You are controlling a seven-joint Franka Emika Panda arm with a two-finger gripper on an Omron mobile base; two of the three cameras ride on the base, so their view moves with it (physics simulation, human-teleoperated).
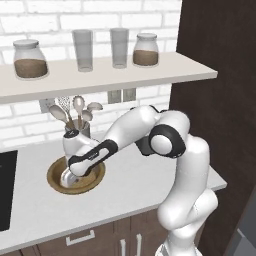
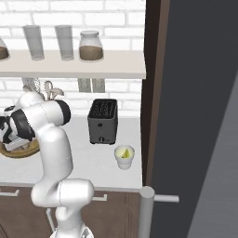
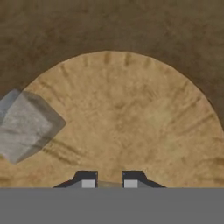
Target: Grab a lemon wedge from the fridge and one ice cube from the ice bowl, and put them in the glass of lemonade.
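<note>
You are looking at the gripper [image 3: 109, 183] reaching down inside the ice bowl [image 1: 56, 184], a wide, shallow round dish of tan wood with a darker brown rim, sitting on the pale countertop [image 1: 130, 190] toward the left, just in front of the utensil cup [image 1: 79, 131]. In the hand view the bowl's floor is showing as a lighter, grainy tan disc with faint streaks, ringed by the darker, rougher wall. Near the left edge of that view an ice cube [image 3: 26, 126] is lying on the wood — a blocky, translucent grey lump with soft facets, well to the side of the fingertips [image 3: 88, 183]. The two small dark tips are standing a short way apart with something pale and greyish showing between them; you cannot tell whether they are clamped on it or simply apart.

The glass of lemonade [image 2: 124, 156] is standing on the right end of the counter, near the front edge, just in front of the boxy black toaster [image 2: 103, 122] — a short whitish tumbler with pale yellow liquid and a yellow-green sliver at its surface. The matte grey fridge [image 2: 200, 116] is rising at the far right. On the shelf [image 1: 100, 75] above, tall clear glasses [image 1: 83, 50] are standing between two lidded jars [image 1: 30, 59] of brown grains.
</note>
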